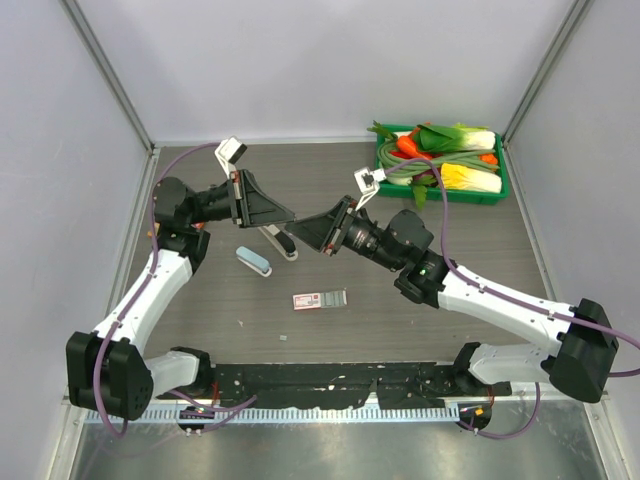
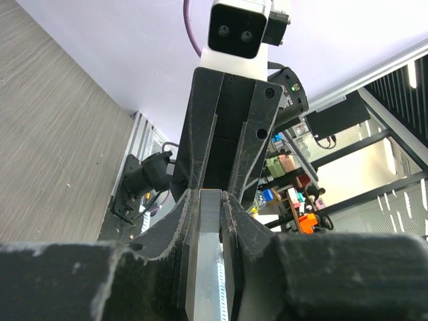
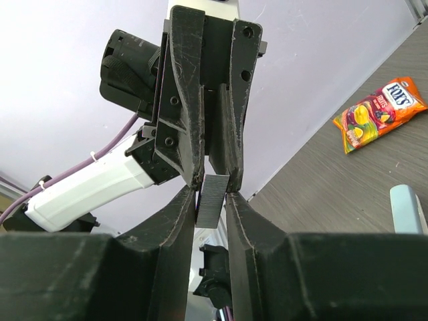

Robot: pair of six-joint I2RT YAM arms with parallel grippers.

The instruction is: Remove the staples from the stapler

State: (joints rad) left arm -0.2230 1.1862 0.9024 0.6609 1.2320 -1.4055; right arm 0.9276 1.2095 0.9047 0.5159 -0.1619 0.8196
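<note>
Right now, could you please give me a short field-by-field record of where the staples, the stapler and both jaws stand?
staples: grey ribbed strip, off the table, between the two arms
left jaws: shut on one end of the strip
right jaws: closing on the opposite end
stapler: lying on the table, held by neither arm
pink-and-white box: on the table, nearer the arm bases

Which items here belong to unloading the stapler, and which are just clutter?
Part of the job:
- stapler, pale blue, lying loose
- staples, a strip pinched in left claw, right claw closing on it

Just lying about:
- pink-and-white box
- green tray of vegetables
- candy bag
</note>
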